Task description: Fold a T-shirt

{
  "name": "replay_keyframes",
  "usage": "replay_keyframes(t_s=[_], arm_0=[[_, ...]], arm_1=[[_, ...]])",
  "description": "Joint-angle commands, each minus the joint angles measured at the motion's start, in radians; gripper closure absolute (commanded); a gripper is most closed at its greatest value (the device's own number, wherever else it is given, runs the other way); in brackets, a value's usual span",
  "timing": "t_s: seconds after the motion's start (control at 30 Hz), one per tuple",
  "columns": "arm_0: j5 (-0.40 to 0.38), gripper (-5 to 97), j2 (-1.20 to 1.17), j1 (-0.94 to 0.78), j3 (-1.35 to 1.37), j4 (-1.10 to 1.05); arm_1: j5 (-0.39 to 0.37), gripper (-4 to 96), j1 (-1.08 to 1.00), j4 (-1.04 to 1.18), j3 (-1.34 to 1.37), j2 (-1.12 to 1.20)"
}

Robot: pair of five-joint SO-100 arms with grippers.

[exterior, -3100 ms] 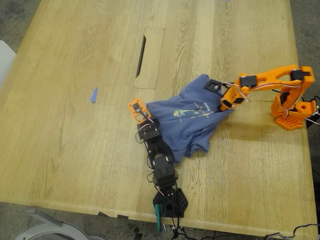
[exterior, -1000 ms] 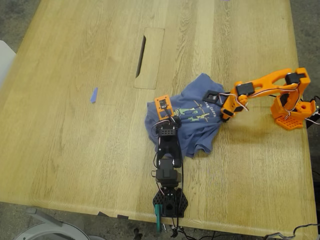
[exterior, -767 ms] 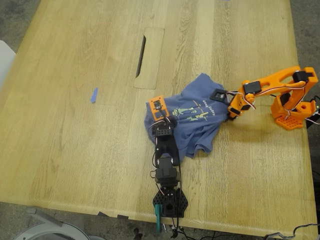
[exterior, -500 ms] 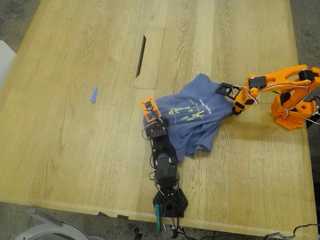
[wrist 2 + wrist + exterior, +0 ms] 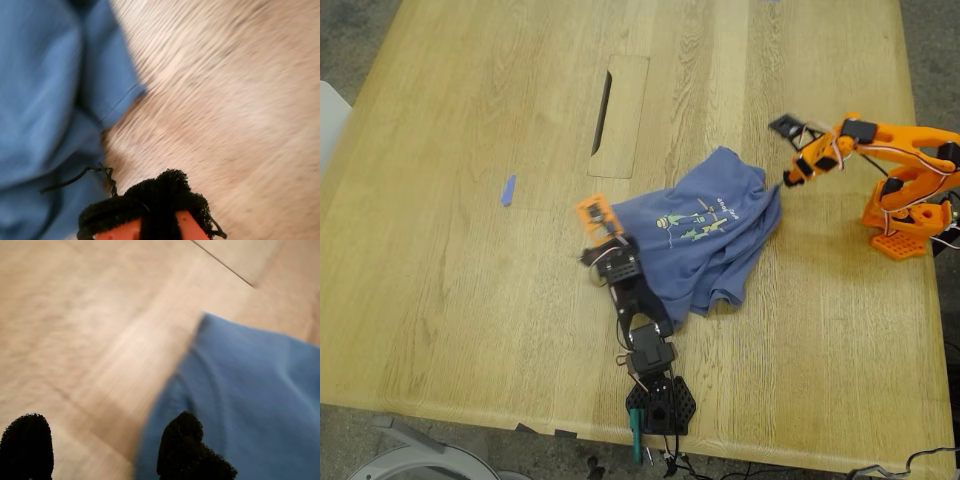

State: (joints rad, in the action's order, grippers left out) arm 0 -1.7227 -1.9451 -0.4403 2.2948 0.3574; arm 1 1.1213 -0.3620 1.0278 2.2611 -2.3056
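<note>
The slate-blue T-shirt [image 5: 705, 240] lies crumpled on the wooden table, print facing up. My first gripper [image 5: 604, 232], on the black arm, is at the shirt's edge on the exterior view's left. In the first wrist view it [image 5: 105, 450] is open, with wood between its black fingertips and one fingertip [image 5: 182, 440] over the shirt's hem [image 5: 260, 390]. My second gripper [image 5: 790, 172], on the orange arm, is raised just off the shirt's corner on the exterior view's right. The blurred second wrist view shows both black finger pads closed together beside the shirt [image 5: 45, 90].
A small blue tape strip [image 5: 507, 190] lies on the exterior view's left. An inset panel [image 5: 625, 120] with a dark slot [image 5: 602, 98] sits behind the shirt. The orange arm's base [image 5: 905, 225] stands near the table's edge on the right, and the black arm's base [image 5: 660, 405] at the front edge.
The orange arm has lifted off the shirt and pulled back up and to the right. The black arm swung right over the shirt, then back to its left edge.
</note>
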Motion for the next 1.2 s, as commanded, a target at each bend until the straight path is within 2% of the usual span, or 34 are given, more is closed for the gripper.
replay_keyframes(t_s=[0.0,0.1,0.2,0.33,0.57,0.7,0.83,0.9,1.03,1.17], arm_0=[[0.014,60,-0.147,-0.107,-0.031,0.009],[0.011,70,-0.204,-0.219,0.002,0.058],[-0.006,80,-0.279,-0.337,0.043,0.126],[-0.021,86,-0.396,-0.531,0.117,0.19],[-0.029,88,-0.595,-0.845,0.252,0.282],[-0.032,88,-0.781,-0.968,0.391,0.359],[-0.037,88,-1.048,-1.081,0.549,0.485],[-0.048,88,-1.224,-1.109,0.618,0.584],[-0.078,88,-1.674,-1.111,0.749,0.865],[-0.084,92,-1.667,-1.132,0.752,0.888]], arm_1=[[0.037,91.3,-0.13,-0.04,0.041,-0.106],[0.084,91.3,-0.279,-0.044,0.11,-0.201],[0.098,91.3,-0.403,-0.051,0.158,-0.268],[0.104,91.3,-0.577,-0.084,0.209,-0.347],[0.127,91.3,-0.937,-0.029,0.325,-0.54],[0.169,91.3,-1.154,0.006,0.497,-0.802],[0.179,91.3,-1.273,0.152,0.63,-1.101],[0.184,91.3,-1.319,0.224,0.621,-1.101],[0.19,91.3,-1.419,0.176,0.62,-1.1],[0.192,91.3,-1.456,0.275,0.618,-1.101]])
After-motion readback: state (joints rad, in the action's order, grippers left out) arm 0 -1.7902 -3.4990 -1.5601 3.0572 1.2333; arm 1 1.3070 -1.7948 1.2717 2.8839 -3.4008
